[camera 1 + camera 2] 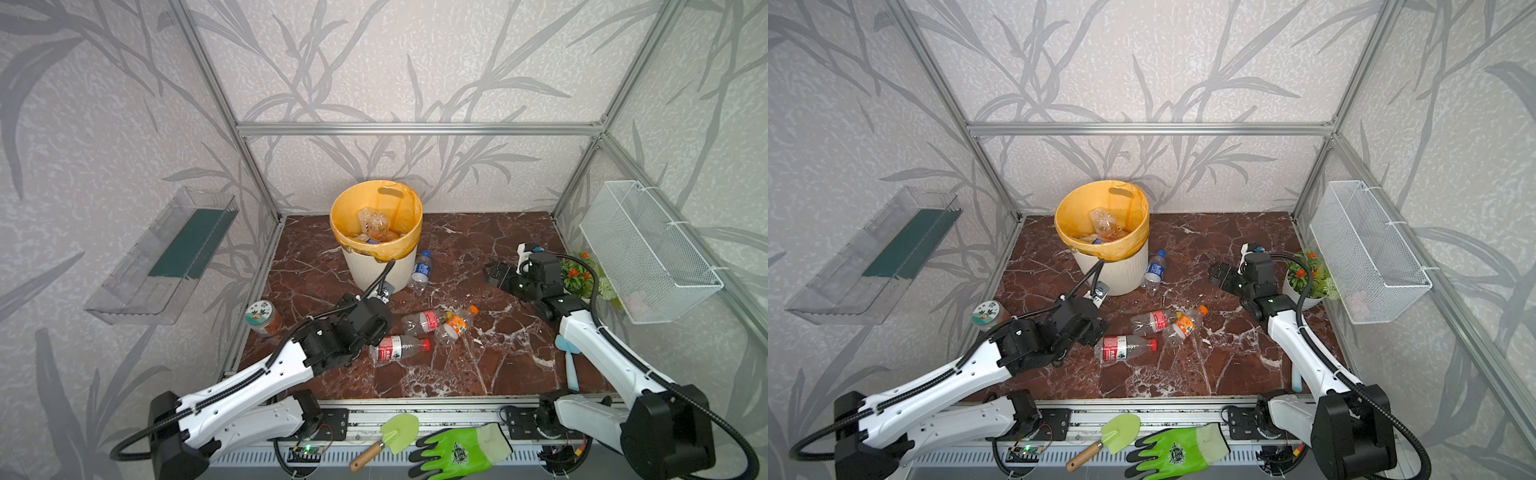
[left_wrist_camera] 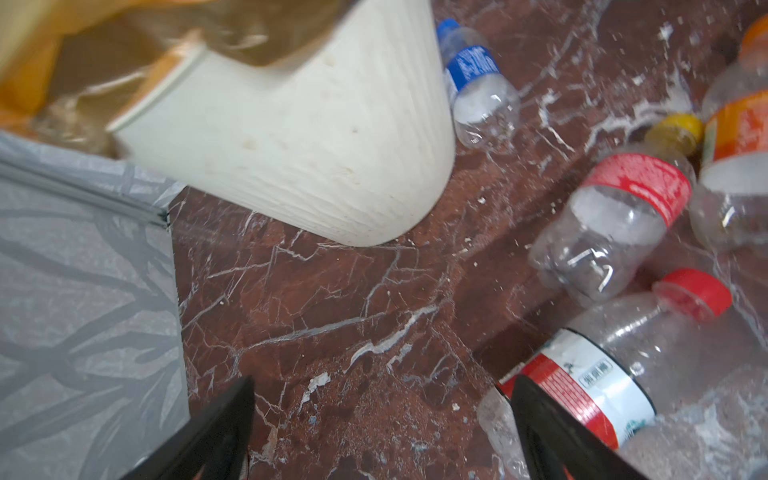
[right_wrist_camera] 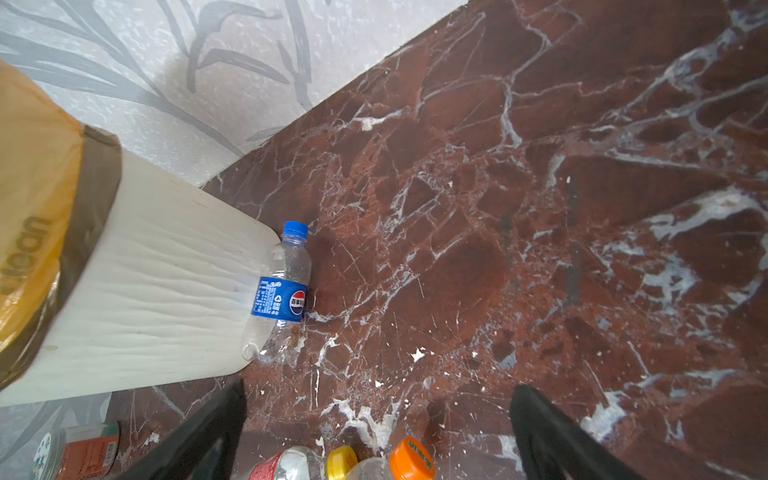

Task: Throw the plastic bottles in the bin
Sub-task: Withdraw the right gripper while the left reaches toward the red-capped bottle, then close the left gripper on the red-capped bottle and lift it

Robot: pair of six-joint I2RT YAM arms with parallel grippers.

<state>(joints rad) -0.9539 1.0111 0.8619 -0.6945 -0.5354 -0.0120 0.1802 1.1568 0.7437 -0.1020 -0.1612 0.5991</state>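
Crushed bottles (image 1: 374, 226) sit inside the bin (image 1: 361, 266), a ribbed cream pail lined with a yellow bag (image 1: 399, 208), which stands at the back of the table (image 1: 478, 374), left of its middle and near the rear wall. A blue-labelled bottle (image 1: 420, 269) lies against the bin's foot on its right side. Three more lie together at mid-table: a yellow-capped bottle (image 1: 424, 322) with a red label, an orange-capped bottle (image 1: 455, 326) touching it, and a red-capped bottle (image 1: 399, 348) nearer the front. The left pincer (image 2: 382, 436) hangs low with its fingers apart over bare tabletop, one finger just beside the red-capped bottle's label. The right pincer (image 3: 378, 432), also spread wide and holding nothing, hovers over the right of the table, pointing toward the bin. The tabletop is red-brown marble pattern shot with white veins and speckled with pale crumbs. A jar (image 1: 262, 318) sits at its left edge, a potted plant (image 1: 577, 276) at its right, a pale blue tool (image 1: 570, 365) by the right arm. Grey leaf-print wallpaper (image 1: 415, 62) covers all three walls behind an aluminium frame (image 1: 415, 128); a clear tray (image 1: 162, 257) hangs on the left wall, a wire basket (image 1: 648, 253) on the right. A trowel (image 1: 390, 436) and green glove (image 1: 461, 451) lie on the front rail.
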